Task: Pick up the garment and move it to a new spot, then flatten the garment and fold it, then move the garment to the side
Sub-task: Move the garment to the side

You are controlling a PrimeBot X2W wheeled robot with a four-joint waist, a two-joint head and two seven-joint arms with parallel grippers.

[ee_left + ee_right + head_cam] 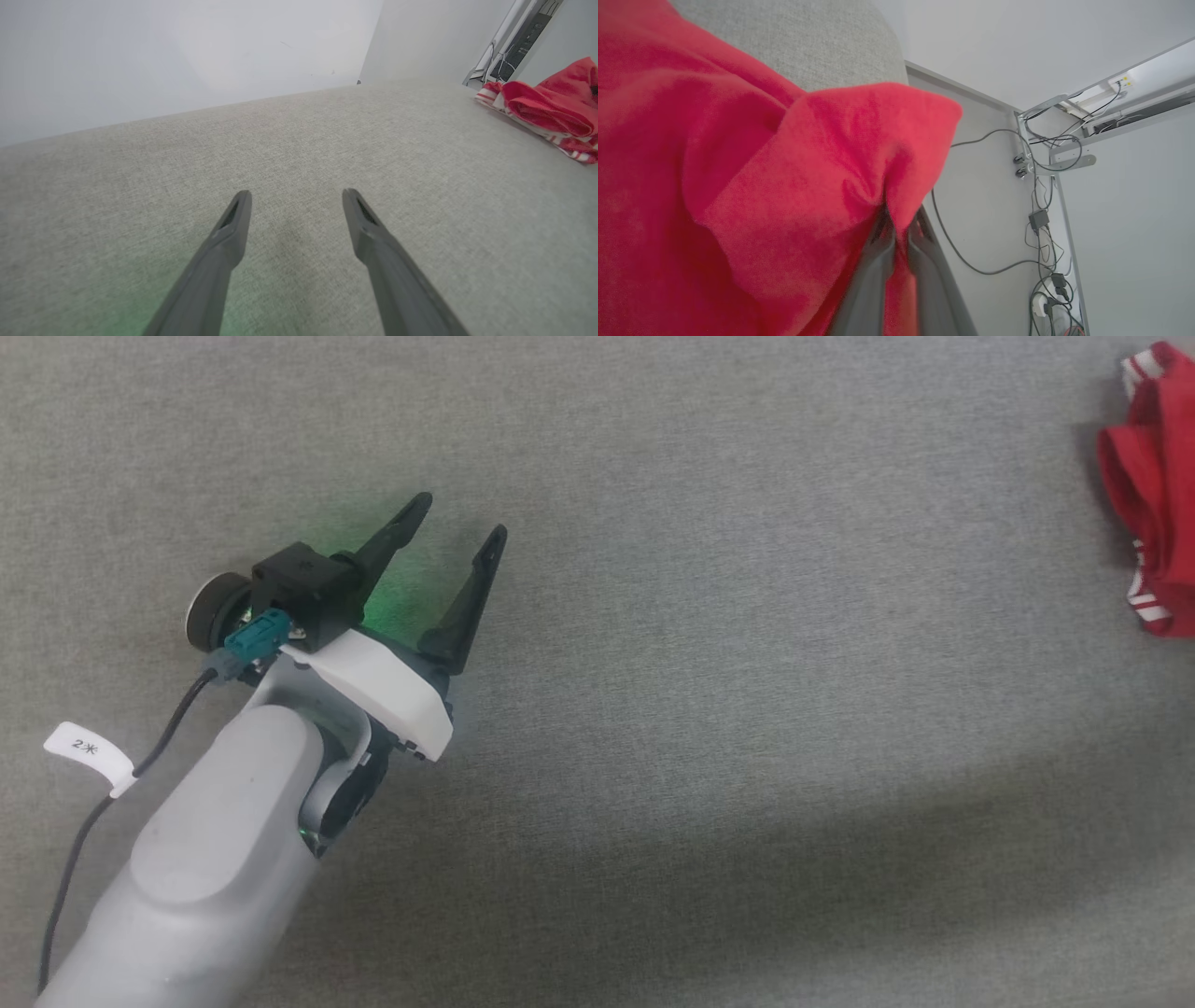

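Garment [1156, 495] lies bunched at the far right edge of my head view on the grey cloth surface [747, 663], well apart from my left gripper [462, 516], whose two fingers stand spread wide over bare cloth with nothing between them. In the right wrist view I see my right gripper [901, 224] pinching a fold of the red fabric, which drapes over its fingers, with cables [1038, 217] beyond.
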